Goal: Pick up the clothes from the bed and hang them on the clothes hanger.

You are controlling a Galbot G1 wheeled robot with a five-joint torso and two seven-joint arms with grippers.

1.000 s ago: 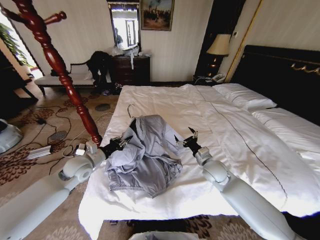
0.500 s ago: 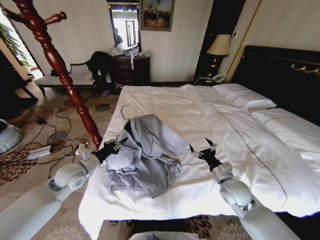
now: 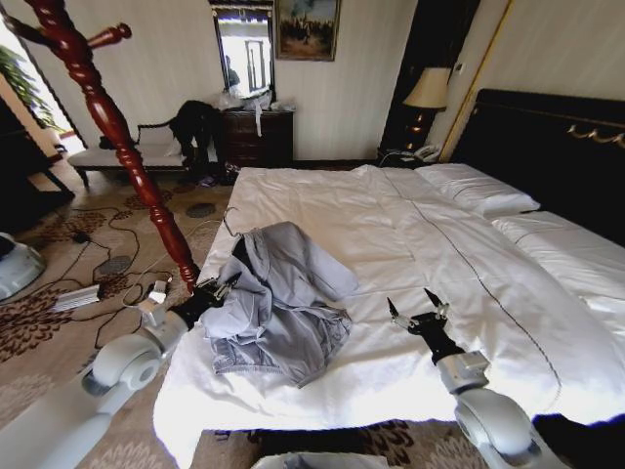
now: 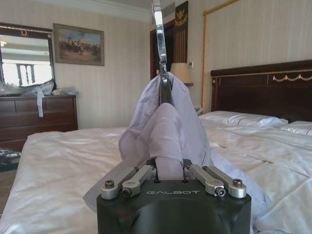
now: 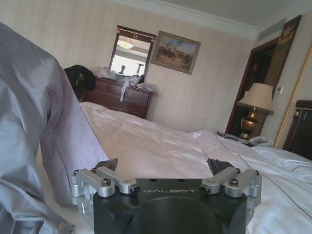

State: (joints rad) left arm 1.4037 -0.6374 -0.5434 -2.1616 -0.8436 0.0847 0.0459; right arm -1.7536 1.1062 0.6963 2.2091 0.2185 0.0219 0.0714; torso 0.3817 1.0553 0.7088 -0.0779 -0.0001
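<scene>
"GALBOT" was printed on both wrist housings. Left gripper [image 3: 223, 286] sat at the bed's [image 3: 322, 200] near left edge, fingers pinching a fold of the clothes [image 3: 283, 298]; in the left wrist view the grey-blue fabric [image 4: 168, 129] rose straight up from between the fingers. The clothes hanger's [image 4: 160, 44] silver hook stood above the collar. Right gripper [image 3: 418, 310] hovered over the white duvet, well apart from the clothes, fingers spread and holding nothing. Farther off: red-brown coat stand [image 3: 112, 122], dresser [image 3: 254, 135].
</scene>
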